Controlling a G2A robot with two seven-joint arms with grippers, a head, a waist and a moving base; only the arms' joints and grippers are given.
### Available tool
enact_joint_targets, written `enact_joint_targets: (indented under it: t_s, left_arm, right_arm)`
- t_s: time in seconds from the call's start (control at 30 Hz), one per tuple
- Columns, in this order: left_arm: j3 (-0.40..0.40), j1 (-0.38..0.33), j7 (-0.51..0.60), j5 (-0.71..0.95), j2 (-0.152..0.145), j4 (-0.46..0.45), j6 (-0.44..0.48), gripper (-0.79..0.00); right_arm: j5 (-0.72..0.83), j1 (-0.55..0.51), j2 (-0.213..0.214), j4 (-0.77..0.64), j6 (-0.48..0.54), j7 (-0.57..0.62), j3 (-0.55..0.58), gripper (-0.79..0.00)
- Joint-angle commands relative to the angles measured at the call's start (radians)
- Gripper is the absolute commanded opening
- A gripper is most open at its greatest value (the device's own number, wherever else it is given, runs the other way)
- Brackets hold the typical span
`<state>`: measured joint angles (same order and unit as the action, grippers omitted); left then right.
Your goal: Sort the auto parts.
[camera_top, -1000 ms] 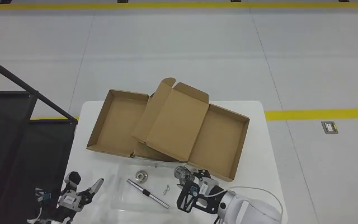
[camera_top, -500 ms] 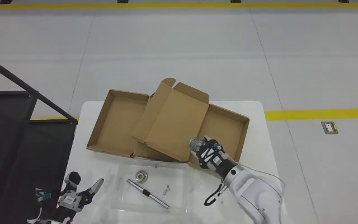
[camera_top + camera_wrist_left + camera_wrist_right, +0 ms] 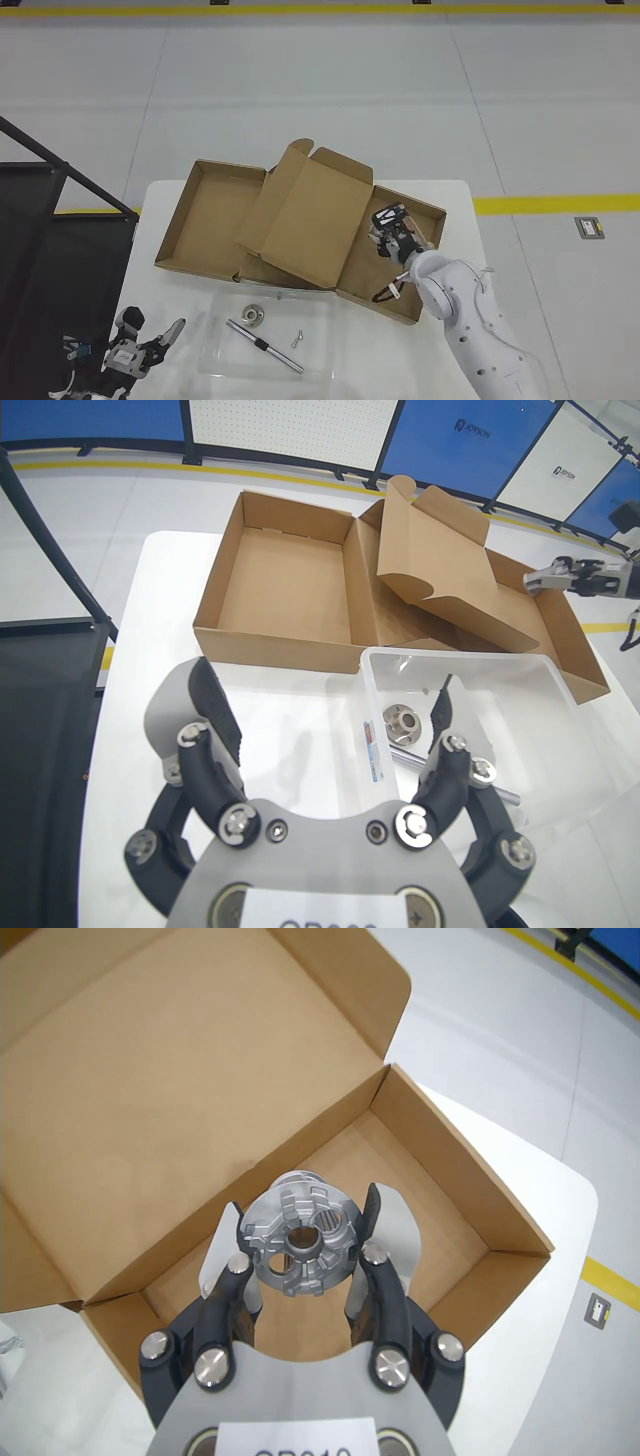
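Note:
My right gripper [image 3: 305,1233] is shut on a grey round metal hub [image 3: 300,1242] with cut-outs, held above the right compartment of the open cardboard box [image 3: 420,262]; in the top view that right gripper [image 3: 392,228] hangs over the same compartment. My left gripper [image 3: 325,720] stands open near the table's front left corner, beside a clear plastic tray [image 3: 500,660]. In the tray lie a metal flange [image 3: 402,720], a steel rod [image 3: 264,346] and a small screw [image 3: 296,339]. The left gripper [image 3: 150,345] is empty.
The box's left compartment [image 3: 205,215] is bare, and a folded lid flap [image 3: 305,215] leans over its middle. A black frame [image 3: 40,190] stands off the table's left edge. The white table [image 3: 380,355] has free room at front right.
The right gripper has carried the hub from beside the tray at the table's front, back, to over the box's right compartment. The left gripper has not moved.

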<state>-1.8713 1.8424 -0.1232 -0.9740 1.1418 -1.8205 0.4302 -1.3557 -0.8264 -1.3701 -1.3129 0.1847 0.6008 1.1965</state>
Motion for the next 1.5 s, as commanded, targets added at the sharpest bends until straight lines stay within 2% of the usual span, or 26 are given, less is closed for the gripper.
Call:
enact_joint_targets:
  t_s: [0.0,0.2,0.23,0.27,0.3,0.33,0.37,0.4,0.6,0.73,0.97,1.07,1.17,1.27,1.47]
  left_arm:
    - [0.000,0.000,0.000,0.000,0.000,0.000,0.000,0.000]
    - [0.000,0.000,0.000,0.000,0.000,0.000,0.000,0.000]
    - [0.000,0.000,0.000,0.000,0.000,0.000,0.000,0.000]
    - [0.000,0.000,0.000,0.000,0.000,0.000,0.000,0.000]
    - [0.000,0.000,0.000,0.000,0.000,0.000,0.000,0.000]
    - [0.000,0.000,0.000,0.000,0.000,0.000,0.000,0.000]
    - [0.000,0.000,0.000,0.000,0.000,0.000,0.000,0.000]
    - [0.000,0.000,0.000,0.000,0.000,0.000,0.000,0.000]
    - [0.000,0.000,0.000,0.000,0.000,0.000,0.000,0.000]
    - [0.000,0.000,0.000,0.000,0.000,0.000,0.000,0.000]
    - [0.000,0.000,0.000,0.000,0.000,0.000,0.000,0.000]
    - [0.000,0.000,0.000,0.000,0.000,0.000,0.000,0.000]
    - [0.000,0.000,0.000,0.000,0.000,0.000,0.000,0.000]
    - [0.000,0.000,0.000,0.000,0.000,0.000,0.000,0.000]
    - [0.000,0.000,0.000,0.000,0.000,0.000,0.000,0.000]
  right_arm:
    - [0.026,0.051,-0.005,0.090,0.027,0.017,-0.012,-0.785]
    - [0.047,0.134,-0.018,0.246,0.034,0.020,-0.044,-0.785]
    - [0.054,0.141,-0.020,0.262,0.034,0.016,-0.047,-0.717]
    - [0.056,0.148,-0.021,0.278,0.033,0.013,-0.048,-0.545]
    - [0.059,0.155,-0.022,0.292,0.034,0.012,-0.049,-0.409]
    - [0.062,0.160,-0.023,0.302,0.035,0.008,-0.051,-0.145]
    - [0.065,0.162,-0.024,0.309,0.035,0.003,-0.051,-0.028]
    - [0.068,0.164,-0.024,0.314,0.037,-0.001,-0.050,0.000]
    - [0.061,0.155,-0.019,0.291,0.046,-0.005,-0.043,0.000]
    - [0.044,0.096,-0.003,0.178,0.081,-0.047,-0.012,0.000]
    - [-0.043,-0.172,0.037,-0.311,0.203,-0.093,0.041,0.000]
    - [-0.100,-0.284,0.051,-0.501,0.290,-0.110,0.036,0.000]
    - [-0.170,-0.354,0.064,-0.621,0.406,-0.127,0.001,0.000]
    - [-0.235,-0.386,0.074,-0.666,0.563,-0.127,-0.060,0.000]
    - [-0.235,-0.386,0.074,-0.666,0.563,-0.127,-0.060,0.000]
